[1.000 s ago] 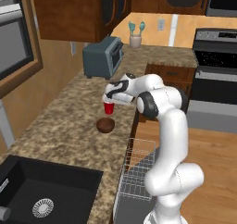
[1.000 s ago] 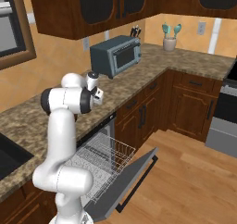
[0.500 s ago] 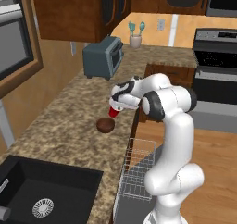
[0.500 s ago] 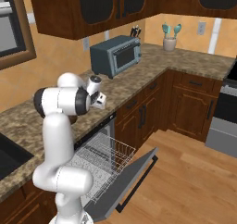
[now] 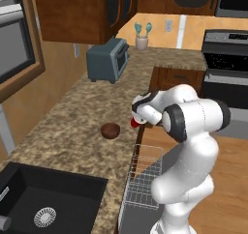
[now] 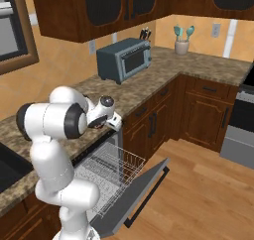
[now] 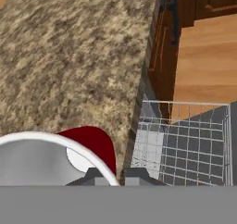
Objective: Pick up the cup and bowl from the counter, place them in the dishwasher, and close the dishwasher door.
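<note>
My gripper (image 5: 137, 116) is shut on the rim of the red cup (image 5: 134, 124), which hangs just over the counter's (image 5: 72, 126) front edge. In the hand view the cup (image 7: 95, 144) shows its white rim and inside close under the camera, with the fingertips (image 7: 95, 174) pinched on its wall. The dark brown bowl (image 5: 110, 130) sits on the counter a short way left of the cup. Below the edge the dishwasher's white wire rack (image 5: 144, 177) is pulled out. In the right base view the dishwasher door (image 6: 141, 192) lies folded down under the rack (image 6: 116, 167).
A blue-grey toaster oven (image 5: 107, 59) stands further back on the counter, and a beige holder with teal utensils (image 5: 141, 37) sits in the corner. A black sink (image 5: 46, 204) is at the near left. The steel range (image 5: 225, 73) and wood floor (image 6: 208, 194) lie to the right.
The jaws have stayed closed on the cup, and the arm has carried it right, from over the counter beyond the bowl toward the front edge above the rack. The bowl has stayed put.
</note>
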Robot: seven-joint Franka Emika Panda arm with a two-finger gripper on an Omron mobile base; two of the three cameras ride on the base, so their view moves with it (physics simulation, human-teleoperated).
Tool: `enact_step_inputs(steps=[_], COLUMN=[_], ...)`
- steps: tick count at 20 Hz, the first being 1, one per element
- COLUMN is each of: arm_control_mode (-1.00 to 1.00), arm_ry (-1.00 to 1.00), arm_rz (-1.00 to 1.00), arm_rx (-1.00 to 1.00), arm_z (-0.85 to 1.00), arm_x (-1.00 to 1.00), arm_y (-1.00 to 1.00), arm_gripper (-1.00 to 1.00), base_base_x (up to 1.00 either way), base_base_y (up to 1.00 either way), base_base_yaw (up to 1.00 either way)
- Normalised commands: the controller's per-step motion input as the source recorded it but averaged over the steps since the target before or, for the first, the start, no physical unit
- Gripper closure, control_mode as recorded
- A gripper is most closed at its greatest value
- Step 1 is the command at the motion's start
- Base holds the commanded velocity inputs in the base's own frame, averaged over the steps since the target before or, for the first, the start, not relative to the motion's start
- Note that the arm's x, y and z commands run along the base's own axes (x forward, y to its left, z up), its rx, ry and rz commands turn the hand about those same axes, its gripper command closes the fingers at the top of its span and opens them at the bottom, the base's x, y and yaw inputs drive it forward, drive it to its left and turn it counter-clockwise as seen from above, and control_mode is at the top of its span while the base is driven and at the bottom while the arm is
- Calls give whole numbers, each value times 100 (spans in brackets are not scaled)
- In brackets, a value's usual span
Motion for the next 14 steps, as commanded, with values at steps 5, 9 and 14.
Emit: enact_step_inputs(steps=[5,9,14], arm_control_mode=[-100,-100,-100], arm_ry=[1,15,23], arm_rz=[-7,-5,-5], arm_rx=[9,15,1], arm_z=[93,74,11], arm_x=[-82,-40,-10], arm_y=[-58,-29,-26], arm_gripper=[100,100,100], base_base_x=[0,0,0], base_base_y=[0,0,0], base_base_yaw=[0,0,0])
